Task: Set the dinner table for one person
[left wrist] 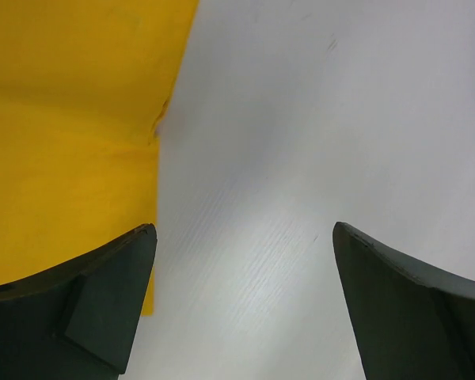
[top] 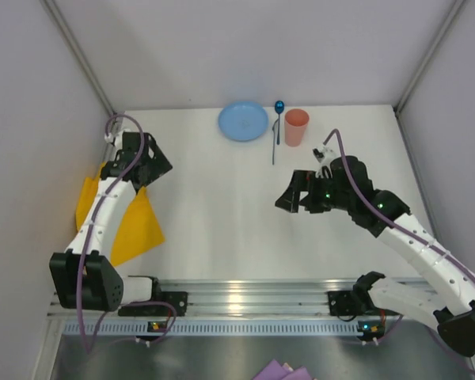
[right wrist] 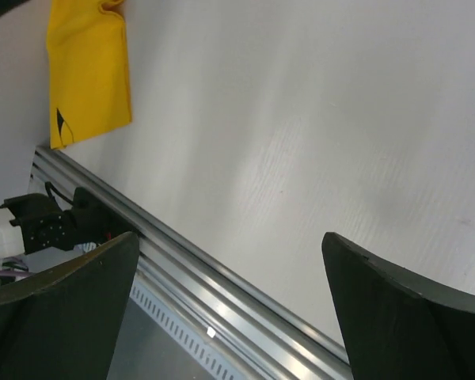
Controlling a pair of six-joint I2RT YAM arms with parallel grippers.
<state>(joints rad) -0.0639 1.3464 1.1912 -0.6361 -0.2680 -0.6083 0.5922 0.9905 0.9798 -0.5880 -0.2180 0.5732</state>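
Observation:
The white dinner table (top: 222, 206) fills the top view. A folded yellow cloth placemat (top: 134, 226) lies at its left edge, partly under my left arm; it also shows in the left wrist view (left wrist: 71, 119) and the right wrist view (right wrist: 91, 67). A blue plate (top: 242, 120), a blue spoon (top: 277, 127) and a pink cup (top: 296, 127) stand at the far middle. My left gripper (top: 154, 170) is open and empty just beside the placemat's edge. My right gripper (top: 289, 198) is open and empty above bare table, right of centre.
An aluminium rail (top: 245, 297) runs along the near edge with both arm bases on it; it also shows in the right wrist view (right wrist: 222, 277). Grey walls close in the left, far and right sides. Purple cloth (top: 285, 370) lies below the rail.

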